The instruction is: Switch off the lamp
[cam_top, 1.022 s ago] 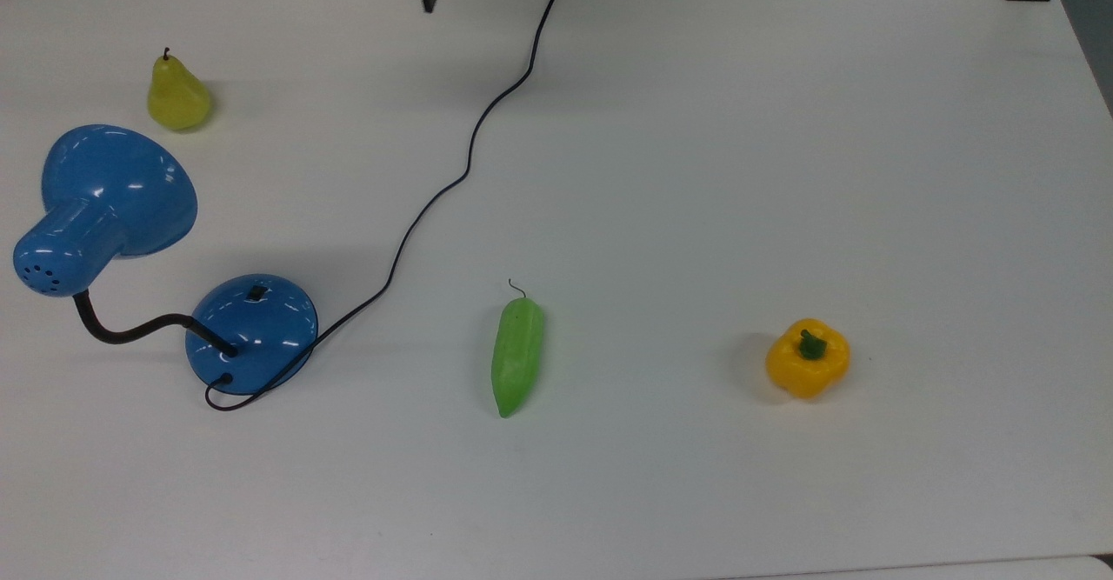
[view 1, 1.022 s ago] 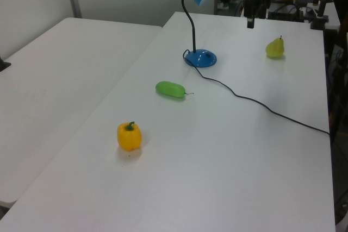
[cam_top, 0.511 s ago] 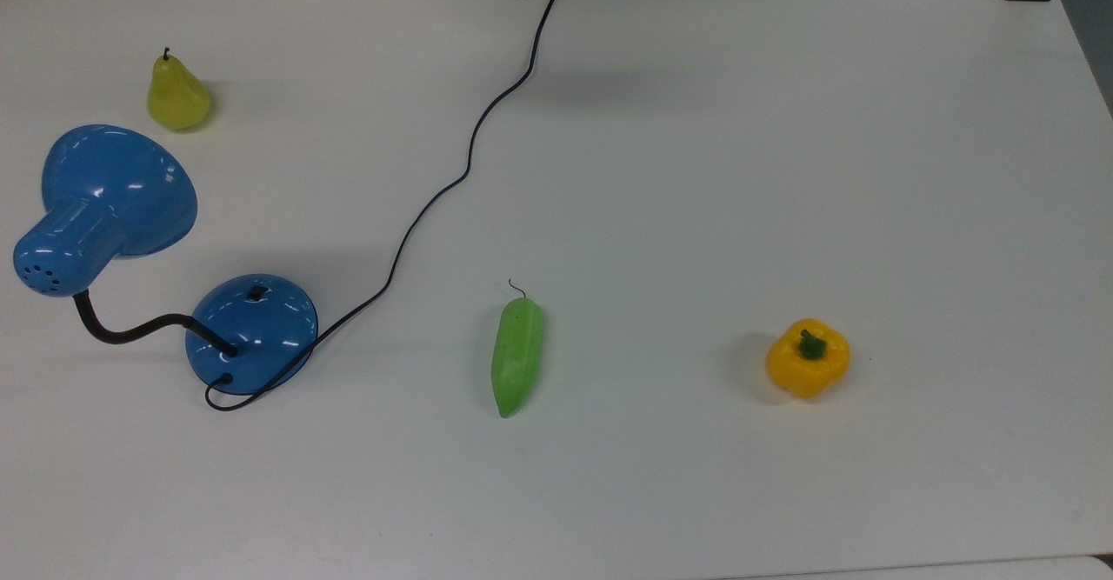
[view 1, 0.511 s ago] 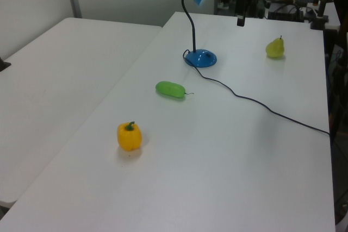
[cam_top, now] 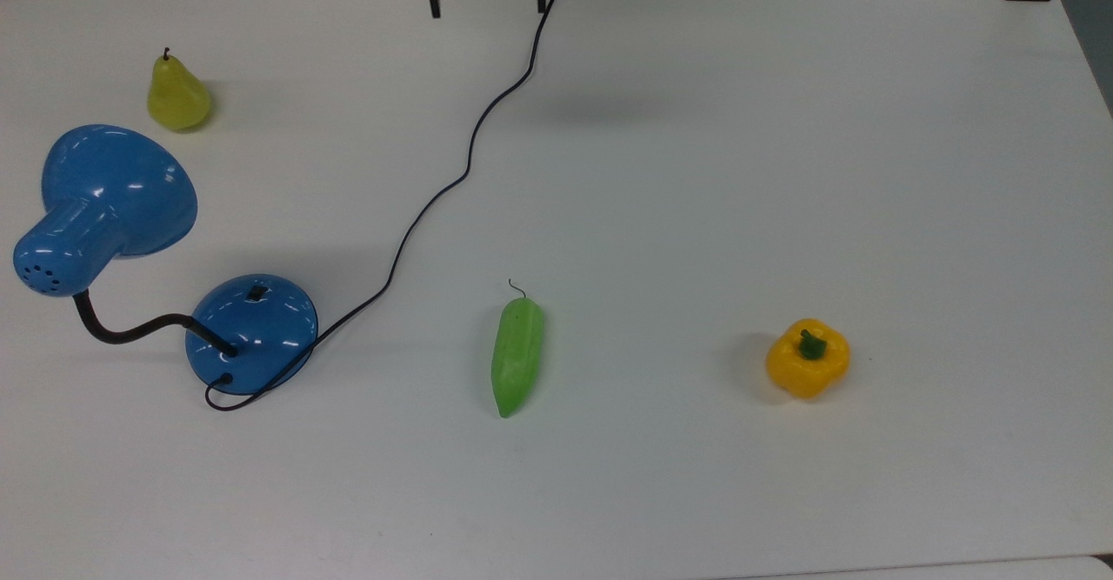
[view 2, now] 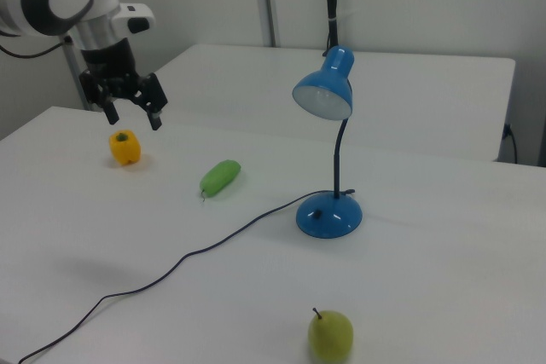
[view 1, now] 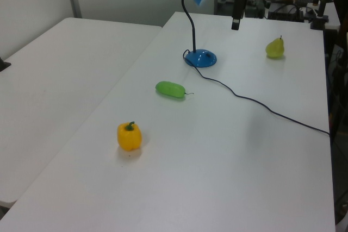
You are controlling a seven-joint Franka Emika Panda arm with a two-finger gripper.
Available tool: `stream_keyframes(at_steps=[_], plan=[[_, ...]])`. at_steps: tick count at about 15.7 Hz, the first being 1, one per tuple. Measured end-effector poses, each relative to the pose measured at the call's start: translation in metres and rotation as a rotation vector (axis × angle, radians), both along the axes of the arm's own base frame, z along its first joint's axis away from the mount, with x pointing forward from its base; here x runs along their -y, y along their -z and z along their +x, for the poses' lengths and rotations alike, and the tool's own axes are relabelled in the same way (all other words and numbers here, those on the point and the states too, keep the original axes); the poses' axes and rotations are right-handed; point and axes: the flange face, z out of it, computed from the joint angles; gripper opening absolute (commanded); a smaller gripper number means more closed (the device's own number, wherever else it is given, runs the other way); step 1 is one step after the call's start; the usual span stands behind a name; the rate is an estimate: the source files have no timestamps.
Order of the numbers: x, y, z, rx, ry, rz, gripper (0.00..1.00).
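Blue lamp [view 2: 331,138] untouched, its switch [cam_top: 256,292] not yet pressed.
I hold my tool [view 2: 130,108] spread and empty, high and well apart from the lamp; everything remains.

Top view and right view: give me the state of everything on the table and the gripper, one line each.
lamp: upright on its base, shade tilted down, no glow visible
switch: on top of the base, untouched
cord: slack, snaking across the table
gripper: open, in the air, holding nothing
pear: upright, stem up
green vegetable: lying on its side
yellow pepper: sitting stem up
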Motion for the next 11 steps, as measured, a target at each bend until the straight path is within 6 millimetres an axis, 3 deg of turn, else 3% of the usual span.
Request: stream_keyframes(at_steps=[6, 11], plan=[[0.011, -0.001, 0.002, 0.01, -0.042, -0.005, 1.0], [0.015, -0.014, -0.004, 0.026, 0.006, 0.019, 1.0]])
